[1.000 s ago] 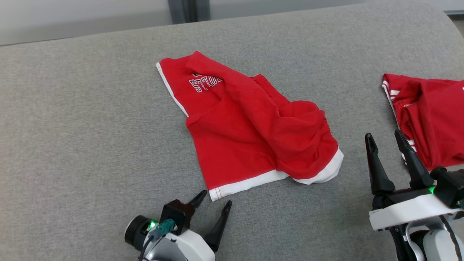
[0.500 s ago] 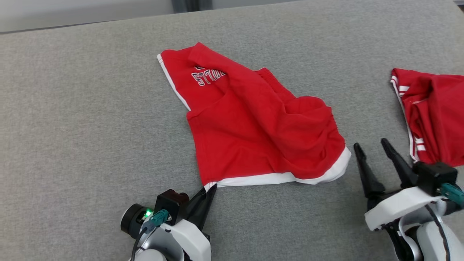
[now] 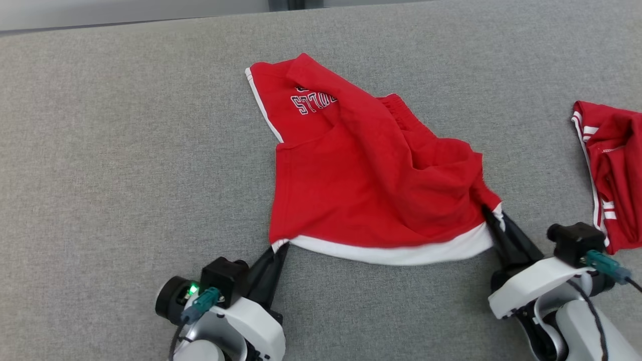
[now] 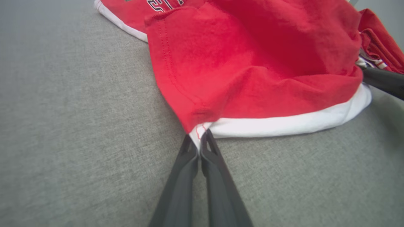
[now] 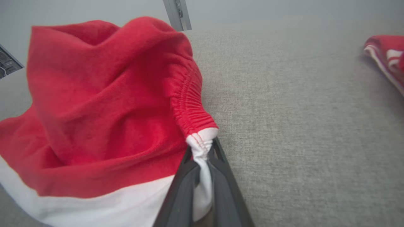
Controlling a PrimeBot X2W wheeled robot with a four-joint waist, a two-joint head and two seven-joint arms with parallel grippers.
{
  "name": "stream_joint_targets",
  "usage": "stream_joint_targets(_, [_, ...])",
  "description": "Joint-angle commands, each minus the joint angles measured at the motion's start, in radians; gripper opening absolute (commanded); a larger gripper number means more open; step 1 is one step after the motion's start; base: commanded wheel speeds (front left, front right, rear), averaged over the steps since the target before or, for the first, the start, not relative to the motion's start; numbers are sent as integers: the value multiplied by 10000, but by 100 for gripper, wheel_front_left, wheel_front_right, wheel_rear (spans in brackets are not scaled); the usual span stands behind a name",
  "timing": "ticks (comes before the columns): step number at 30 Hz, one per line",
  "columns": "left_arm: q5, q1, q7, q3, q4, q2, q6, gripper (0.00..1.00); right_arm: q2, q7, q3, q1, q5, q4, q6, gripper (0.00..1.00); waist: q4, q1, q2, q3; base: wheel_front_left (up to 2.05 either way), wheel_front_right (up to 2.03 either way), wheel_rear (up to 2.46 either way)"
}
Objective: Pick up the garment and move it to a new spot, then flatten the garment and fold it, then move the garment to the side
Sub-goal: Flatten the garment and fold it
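Premises present as a robotics test room or lab: a broad work surface [image 3: 125,150] upholstered in plain grey fabric, a bare pale backdrop [image 3: 100,12] past its far edge, a grey metal upright [image 5: 176,12] behind it, one red garment [image 3: 371,180] mid-surface and a second garment [image 3: 614,175] at the right edge.

One bit of print here: white-outlined block lettering [image 3: 313,104] on the red garment [image 3: 371,190], near its far corner. It's running at an angle, it opens with what looks like "ST", and the next letters won't settle. A fold covers the end of the word. There's a second line above it, almost all hidden. The left wrist view catches the lettering [image 4: 161,3] at the top edge, cut off.
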State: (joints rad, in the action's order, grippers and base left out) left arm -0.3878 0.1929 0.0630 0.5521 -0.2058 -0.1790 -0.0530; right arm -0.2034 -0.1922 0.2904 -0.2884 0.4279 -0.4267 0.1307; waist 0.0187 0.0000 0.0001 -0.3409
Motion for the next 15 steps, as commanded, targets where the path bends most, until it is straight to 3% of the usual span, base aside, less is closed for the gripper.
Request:
stream_joint_targets(1, [-13, 120, 82, -89, 68, -82, -56, 0, -127, -123, -105, -130, 93, 67, 2, 0, 4, 0, -1, 16, 0, 0, 0])
stream_joint_targets(7, [46, 261, 589, -755, 955, -452, -552, 0, 4, -556, -723, 139, 925, 1169, 1, 0, 91, 0, -1, 216, 0, 0, 0])
stream_joint_targets(15, [328, 669, 755, -1545, 3301, -1198, -958, 0, -102, -643, -1374, 295, 2146, 3925, 1, 0, 93, 0, -1, 552, 0, 0, 0])
